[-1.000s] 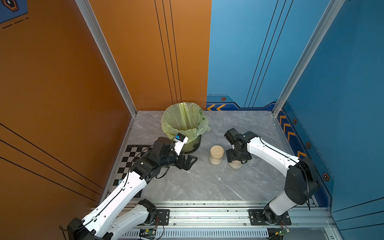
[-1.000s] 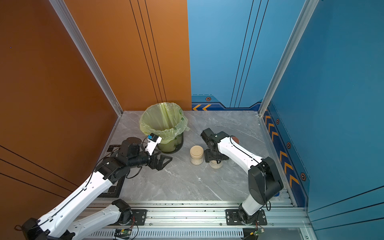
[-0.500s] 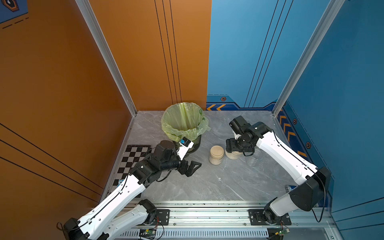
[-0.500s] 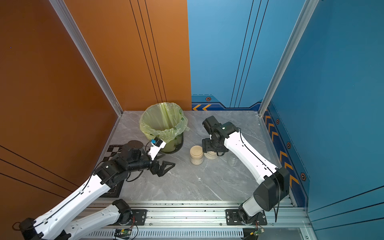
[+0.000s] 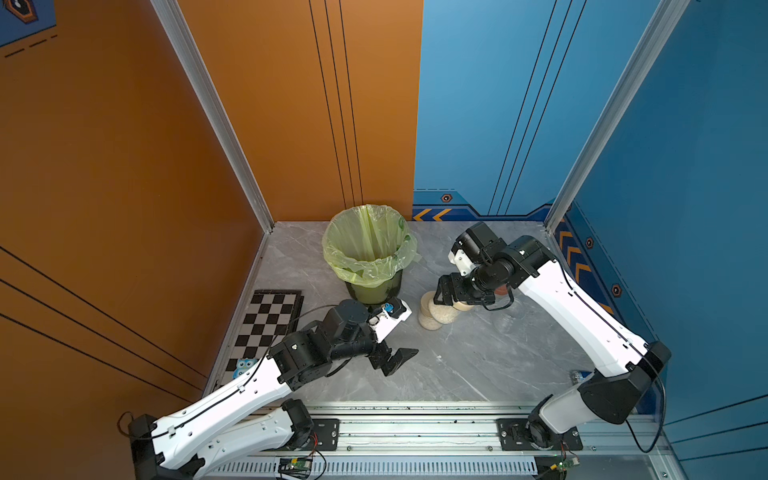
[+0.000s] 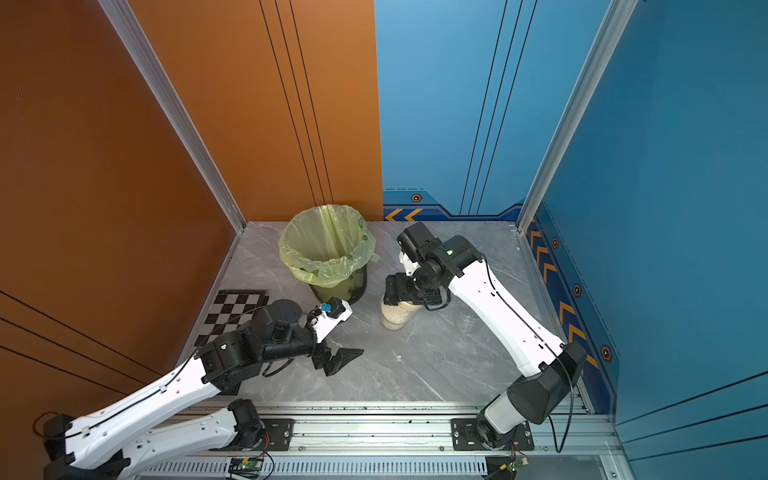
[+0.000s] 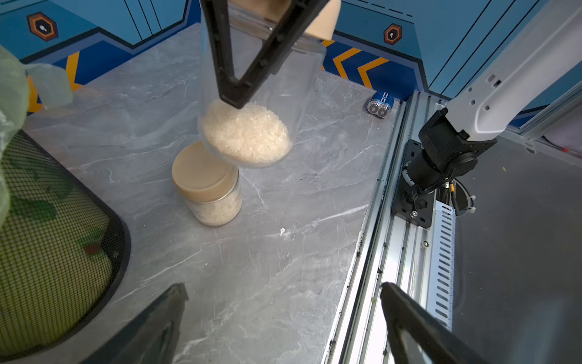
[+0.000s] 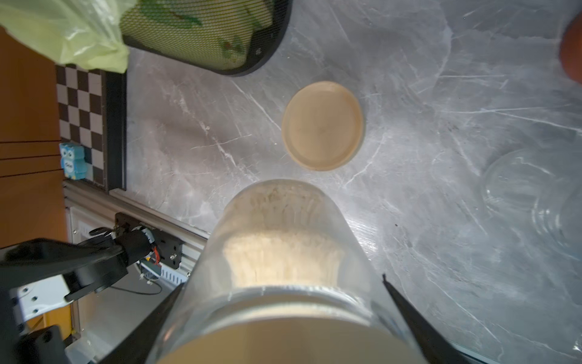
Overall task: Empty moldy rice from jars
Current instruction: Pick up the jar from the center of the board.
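I'm hanging my left jaws wide open and empty over the bench (image 5: 457,370), in front of the bin (image 5: 376,291). I'm clamping my right jaws on a lidded jar (image 7: 261,94) near its lid end, holding it tilted off the bench, right of the bin, moldy rice (image 7: 245,135) lying at its low end. A second jar (image 7: 208,189), beige lid on, rice inside, is standing just beneath it. An empty jar (image 5: 509,320) is standing further right of the bin.

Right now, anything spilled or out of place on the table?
Minor. A white speck lies on the table near the standing jar, possibly a spilled grain. A small blue gadget lies stray at the table's edge. Nothing looks damaged.
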Robot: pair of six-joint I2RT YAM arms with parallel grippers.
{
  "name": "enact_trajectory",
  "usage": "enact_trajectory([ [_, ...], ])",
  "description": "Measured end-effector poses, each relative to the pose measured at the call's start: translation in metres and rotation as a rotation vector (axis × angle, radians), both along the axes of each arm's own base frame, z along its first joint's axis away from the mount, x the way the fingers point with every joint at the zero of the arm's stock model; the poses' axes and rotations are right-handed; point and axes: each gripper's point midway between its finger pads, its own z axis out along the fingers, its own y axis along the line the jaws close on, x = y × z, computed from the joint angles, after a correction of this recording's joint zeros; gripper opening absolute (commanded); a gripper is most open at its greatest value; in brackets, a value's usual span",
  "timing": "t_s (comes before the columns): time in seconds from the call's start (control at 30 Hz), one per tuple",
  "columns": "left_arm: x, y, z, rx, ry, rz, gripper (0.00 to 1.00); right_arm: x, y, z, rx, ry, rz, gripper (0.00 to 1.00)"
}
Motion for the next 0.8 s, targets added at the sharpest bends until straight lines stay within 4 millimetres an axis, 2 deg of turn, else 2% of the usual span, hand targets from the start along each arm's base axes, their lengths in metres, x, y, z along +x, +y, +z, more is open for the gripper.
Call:
enact_trajectory([
  [0.2,0.009,-0.009,0.0,-0.038,-0.115,0.003,0.98,-0.021,0.021,0.007,0.073,0.054,0.074,0.0],
  [0.4,0.02,-0.021,0.014,-0.096,-0.194,0.007,0.98,-0.035,0.033,0.012,0.138,0.111,0.108,0.0],
  [0.57,0.028,-0.033,0.004,-0.083,-0.192,-0.006,0.98,-0.051,0.051,0.019,0.201,0.144,0.167,0.0],
  [0.8,0.039,-0.035,0.012,-0.111,-0.207,0.0,0.98,-0.05,0.063,0.027,0.265,0.148,0.179,0.0],
])
